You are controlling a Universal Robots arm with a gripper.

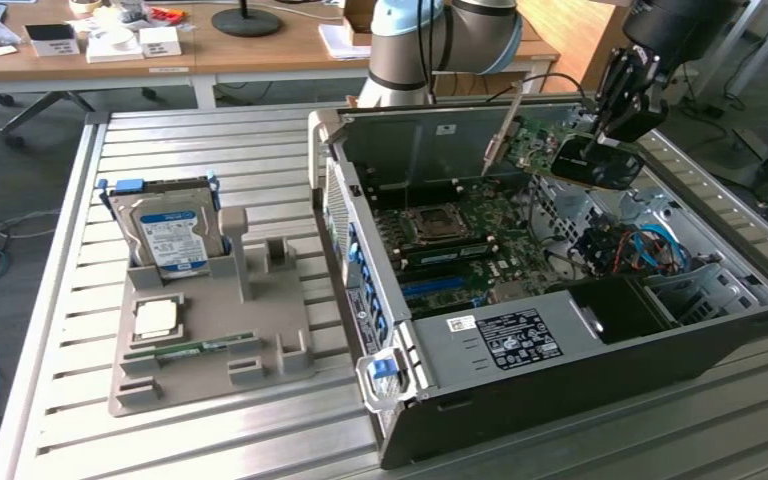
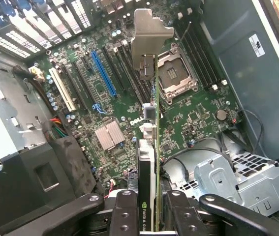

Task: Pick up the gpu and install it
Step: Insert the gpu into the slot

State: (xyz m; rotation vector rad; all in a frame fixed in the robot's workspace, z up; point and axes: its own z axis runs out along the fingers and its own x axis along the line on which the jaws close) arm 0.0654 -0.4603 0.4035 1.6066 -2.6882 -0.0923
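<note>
Grey slatted metal makes up the table (image 1: 224,150), and on it the open black case (image 1: 598,370) lies on its side, with the green motherboard (image 1: 478,240) facing up. On the exterior view's left, well apart from the case, a grey tray (image 1: 197,340) holds a hard drive (image 1: 171,240) upright.

The gpu (image 1: 544,145) is in the air above the open case, tilted, clear of the board and touching nothing but the gripper (image 1: 624,115). In the wrist view the card (image 2: 155,147) is seen edge-on, its silver bracket (image 2: 149,34) at the far end. The fingers (image 2: 124,211) are clamped on it from both sides.

The pick-up looks done. This is the carry and line-up stage of the install, and the card is not yet seated. It hangs toward the front of the case, mostly past the slots; which slot it is aimed at I cannot tell.

Seating it would call for the card's lower edge to run parallel to a slot and directly over it, and for the bracket to meet the case's rear opening.
</note>
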